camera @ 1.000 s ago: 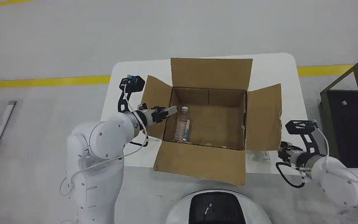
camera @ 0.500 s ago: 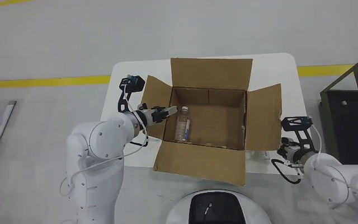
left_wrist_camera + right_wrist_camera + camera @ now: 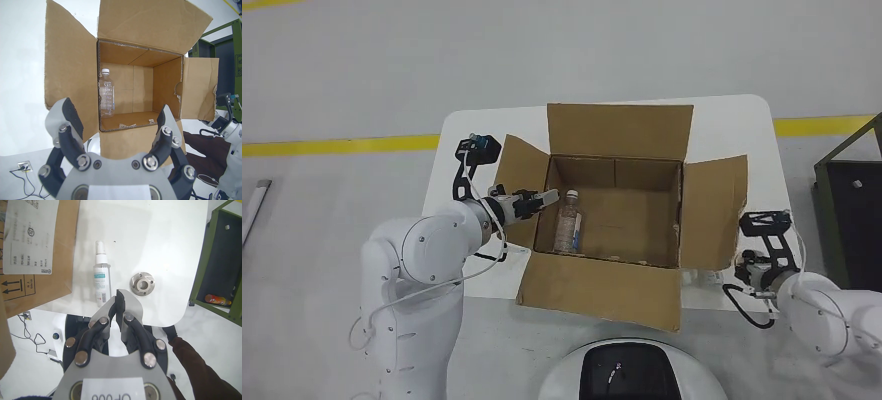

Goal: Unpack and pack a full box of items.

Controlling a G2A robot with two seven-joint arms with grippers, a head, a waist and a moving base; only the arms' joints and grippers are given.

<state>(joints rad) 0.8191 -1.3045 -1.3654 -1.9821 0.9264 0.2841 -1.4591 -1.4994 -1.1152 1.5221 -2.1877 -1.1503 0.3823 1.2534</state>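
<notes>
Box (image 3: 620, 130) in the middle of the white table (image 3: 482, 135), all four flaps thrown open. Down on its floor a clear water bottle (image 3: 567, 222) lies along the left-hand wall, white cap pointing to the far side. The left gripper (image 3: 545, 197) hovers right over that left rim, close to the bottle's cap end, and the wrist view shows its fingers (image 3: 72, 113) spread wide with nothing between them. Below them sit the open box and the bottle.

Over to the right side now: the right gripper (image 3: 118, 293) sits low by the table's near right corner, just outside the box's right flap, its black pads pressed together on nothing. Just past its tips a spray bottle (image 3: 101, 279) lies flat on the table, nozzle pointing away, between the box's outer wall and a round metal flange (image 3: 142, 284). Flange and spray bottle are near each other, not touching. Off the table's right edge stands a green rack (image 3: 847, 200), an orange bottle (image 3: 217, 299) lying inside it.
</notes>
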